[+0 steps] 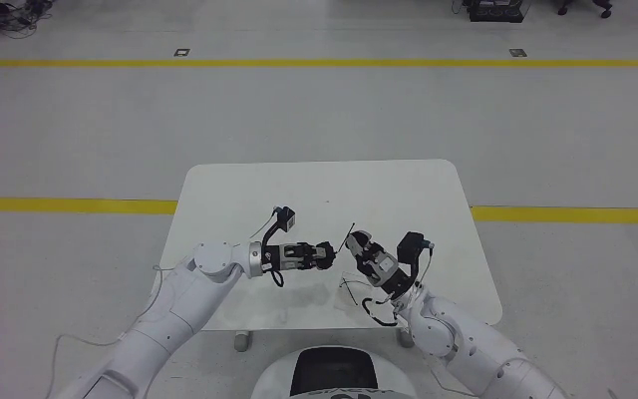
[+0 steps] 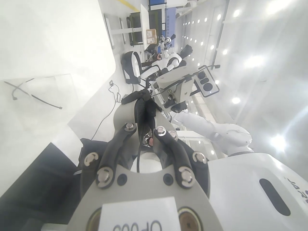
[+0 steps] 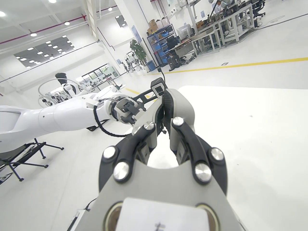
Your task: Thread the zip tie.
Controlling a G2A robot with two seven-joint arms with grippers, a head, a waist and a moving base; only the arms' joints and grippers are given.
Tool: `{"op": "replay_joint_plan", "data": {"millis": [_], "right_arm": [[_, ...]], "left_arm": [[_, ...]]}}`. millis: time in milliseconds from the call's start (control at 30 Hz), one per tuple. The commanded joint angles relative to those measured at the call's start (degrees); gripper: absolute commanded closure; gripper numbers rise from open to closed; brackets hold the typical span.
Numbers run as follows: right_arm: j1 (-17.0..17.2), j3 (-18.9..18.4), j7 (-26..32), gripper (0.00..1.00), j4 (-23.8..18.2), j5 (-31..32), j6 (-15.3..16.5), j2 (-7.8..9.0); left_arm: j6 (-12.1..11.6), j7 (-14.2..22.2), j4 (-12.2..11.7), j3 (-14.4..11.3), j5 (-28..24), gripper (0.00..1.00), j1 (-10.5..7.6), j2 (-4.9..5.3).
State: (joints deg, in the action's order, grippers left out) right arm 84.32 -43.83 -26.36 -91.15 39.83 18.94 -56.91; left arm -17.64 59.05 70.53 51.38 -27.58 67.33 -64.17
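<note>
**Desk:** Where's the tie?

**Operator:** I see the tie (image 1: 347, 236) off the table (image 1: 299, 185), up in the air between my two claws, over the near middle of the top. Its thin black tail pokes up past the right claw (image 3: 166, 106).

**Desk:** And the claws?

**Operator:** My right claw is pressed together on the tie, with a short end hanging below the pads. My left claw (image 2: 144, 106) is pressed together too, and a thin black strand that I take for the same tie runs out from between its pads. The two claws sit tip to tip, just beside each other.

**Desk:** Count for me.

**Operator:** One tie held. Two spare ties (image 2: 38, 98) lie flat on the table, crossed over each other, near my right arm and apart from both claws. Two claws, one table.

**Desk:** Anything blocking you?

**Operator:** From my right wrist, the right claw's own fingers cover the left claw's tips, so I cannot tell just where the tie's ends meet.
</note>
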Motion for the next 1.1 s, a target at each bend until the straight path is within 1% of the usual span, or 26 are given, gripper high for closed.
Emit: {"op": "replay_joint_plan", "data": {"millis": [0,500,1067], "right_arm": [[0.27,-0.43,0.32,1.0,-0.14,0.13,-0.02,-0.17],[1.21,-2.08,2.51,1.0,0.04,1.06,0.54,-1.41],[1.81,-3.29,3.36,1.0,0.31,1.79,0.54,-2.38]], "left_arm": [[0.0,0.0,0.0,0.0,0.0,1.0,0.0,0.0],[0.0,0.0,0.0,0.0,0.0,1.0,0.0,0.0],[0.0,0.0,0.0,0.0,0.0,1.0,0.0,0.0]]}}
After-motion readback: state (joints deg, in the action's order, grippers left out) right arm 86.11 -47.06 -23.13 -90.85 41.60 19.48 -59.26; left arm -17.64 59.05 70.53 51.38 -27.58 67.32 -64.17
